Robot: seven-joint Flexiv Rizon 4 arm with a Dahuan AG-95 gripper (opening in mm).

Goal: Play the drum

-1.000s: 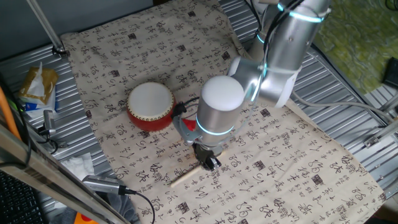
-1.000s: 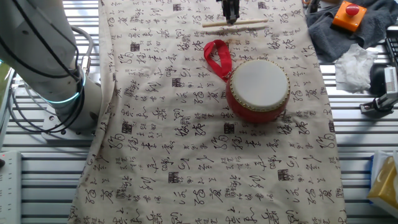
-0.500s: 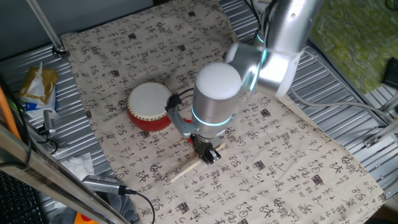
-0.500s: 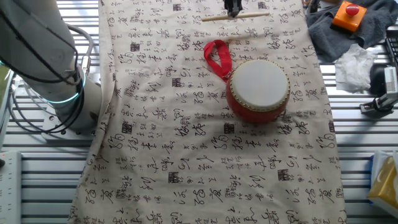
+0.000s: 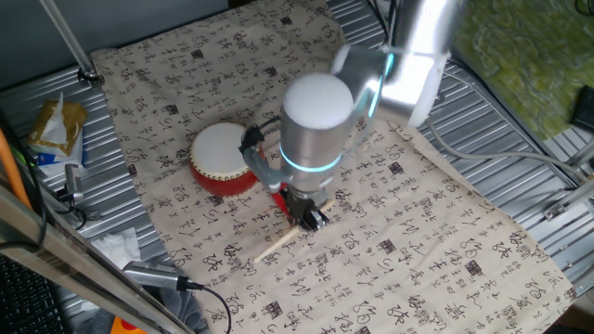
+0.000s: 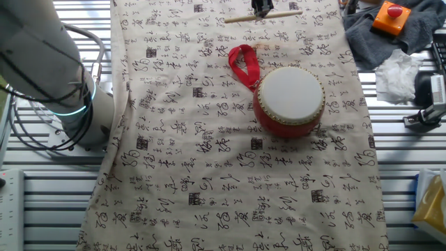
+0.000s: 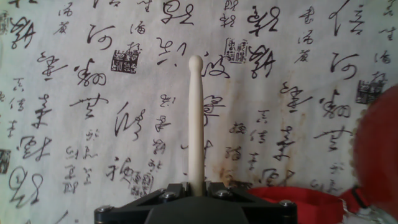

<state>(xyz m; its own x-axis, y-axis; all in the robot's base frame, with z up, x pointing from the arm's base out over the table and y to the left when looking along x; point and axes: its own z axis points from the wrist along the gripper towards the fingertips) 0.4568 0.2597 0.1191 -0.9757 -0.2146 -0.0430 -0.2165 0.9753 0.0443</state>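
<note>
Arm: one silver Flexiv arm (image 5: 320, 121), wrist pointing down over the cloth. Gripper (image 5: 311, 218): dark two-finger claw, closed on the pale wooden stick (image 5: 278, 245) near its middle; in the hand view the stick (image 7: 196, 124) runs straight out from between the fingers (image 7: 168, 198), its rounded tip over the printed cloth. In the other fixed view the stick (image 6: 240, 19) lies roughly level at the far edge of the picture, with the gripper (image 6: 262, 8) on it near its middle; whether it is touching the cloth or raised off it cannot be told. Drum (image 5: 224, 158): small, squat and round, red body, white flat head facing up, standing upright on the cloth, near the gripper and apart from it. Red ribbon loop (image 6: 243, 64): attached to the drum's side, lying flat on the cloth between the drum (image 6: 289, 100) and the stick. Cloth (image 6: 209, 174): pale fabric printed with black calligraphy characters, spread over a ribbed metal table (image 6: 49, 209). Surroundings: orange box with a red button (image 6: 390, 17) on a grey rag (image 6: 362, 31), crumpled white tissue (image 6: 401, 73) next to it, a yellow-and-white packet (image 5: 56, 130) beside the cloth.
</note>
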